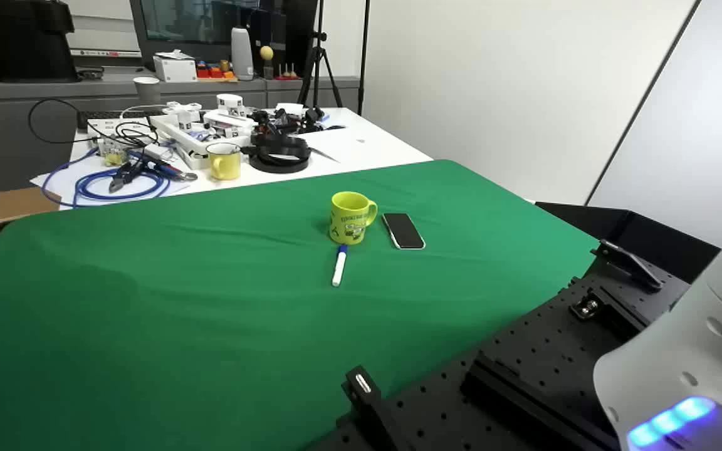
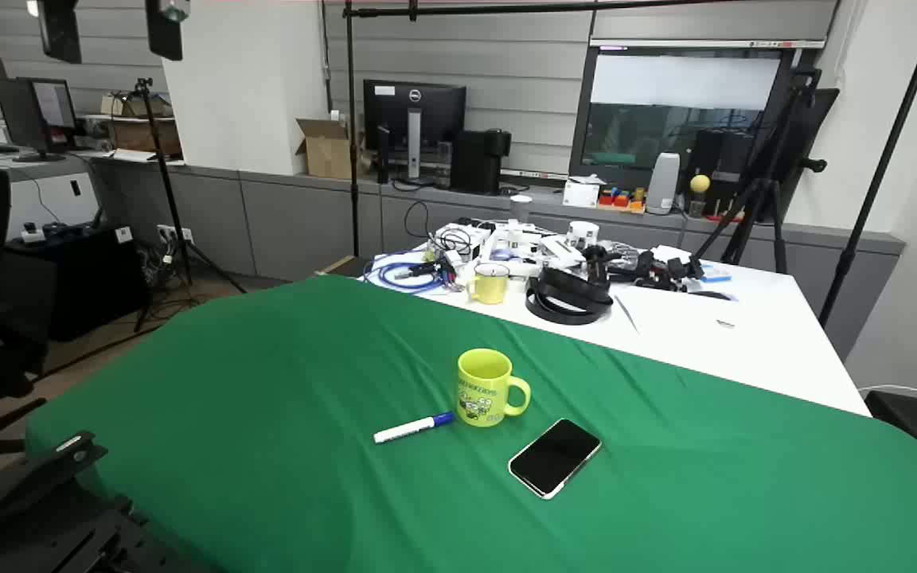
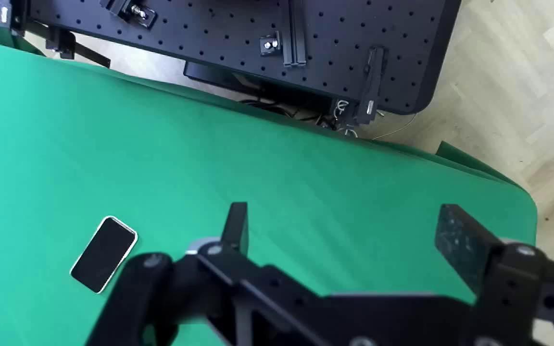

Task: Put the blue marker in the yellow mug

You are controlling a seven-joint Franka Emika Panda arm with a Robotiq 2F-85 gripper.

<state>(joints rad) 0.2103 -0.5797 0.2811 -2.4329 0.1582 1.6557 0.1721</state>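
- Gripper [image 3: 346, 228] first: jaws are spread wide in the wrist view, nothing between them but the green counter [image 3: 325, 178] well below. So no grab yet, I'd say.
- The blue marker [image 2: 413, 427] is lying flat on the counter, well in from all the edges, cap end just beside the base of the yellow mug [image 2: 481, 398]. Can't tell if they touch. Neither one shows in the wrist view.
- For the pick, I'd come down over the white barrel, toward the tail, jaws set square across it. Too close to the cap and a jaw could bump the mug.
- Lift straight up, then tilt it cap-down over the mug, otherwise it'll probably lie across the rim.
- Aim: long axis sits on a slant, cap toward the counter edge along the white table [image 1: 392, 147], tail roughly toward the counter corner by the black bracket [image 1: 370, 404] on the pegboard [image 1: 549, 357].
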